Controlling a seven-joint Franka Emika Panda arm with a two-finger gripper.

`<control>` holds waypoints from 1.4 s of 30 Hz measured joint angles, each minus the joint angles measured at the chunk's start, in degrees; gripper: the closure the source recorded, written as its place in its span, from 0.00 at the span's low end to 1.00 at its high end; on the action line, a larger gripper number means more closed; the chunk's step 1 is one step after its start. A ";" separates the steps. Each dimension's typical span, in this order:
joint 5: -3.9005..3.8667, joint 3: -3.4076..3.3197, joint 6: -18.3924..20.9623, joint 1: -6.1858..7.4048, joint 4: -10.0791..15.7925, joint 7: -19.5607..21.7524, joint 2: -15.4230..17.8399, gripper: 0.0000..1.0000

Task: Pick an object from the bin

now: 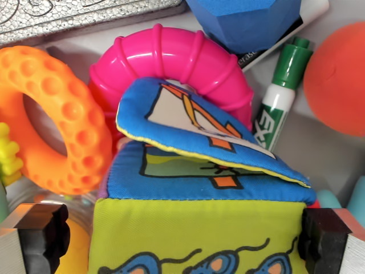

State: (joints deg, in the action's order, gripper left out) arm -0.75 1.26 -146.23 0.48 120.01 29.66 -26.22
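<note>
The gripper [182,237] stands spread, a black pad [43,234] at each side of the soft fabric cube [199,228] — its lime face fills the gap, touching the right pad. The cube's blue flap [194,128] lies tilted over its top. Behind it, touching, sits a pink ring [171,57]; an orange bumpy ring [63,120] crowds the left. At right a green marker [282,94] and orange ball [336,80] leave a strip of bare bin floor [325,160].

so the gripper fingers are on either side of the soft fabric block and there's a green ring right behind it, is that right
Not quite: the ring right behind the fabric block is pink, not green. The wrist view shows it, ribbed and glossy. The only green thing there is the marker on the wrist view's right. The rest holds: the gripper has one finger on either side of the block.
</note>
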 joint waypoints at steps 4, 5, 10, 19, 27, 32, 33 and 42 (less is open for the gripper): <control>-0.01 -0.02 -0.28 0.00 -0.05 0.00 -0.30 1.00; -0.01 -0.02 -0.29 0.00 -0.05 0.00 -0.32 1.00; -0.01 -0.02 -0.30 0.01 -0.05 0.00 -0.32 1.00; -0.01 -0.04 -0.30 0.02 -0.05 0.00 -0.39 1.00; -0.01 -0.04 -0.30 0.03 -0.04 0.00 -0.47 1.00; -0.01 -0.04 -0.30 0.03 -0.04 0.00 -0.47 1.00; -0.01 -0.04 -0.30 0.03 -0.04 0.00 -0.47 1.00; -0.01 -0.05 -0.22 0.02 -0.06 0.00 -0.36 1.00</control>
State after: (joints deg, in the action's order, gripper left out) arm -0.76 1.22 -146.45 0.49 119.95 29.66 -26.58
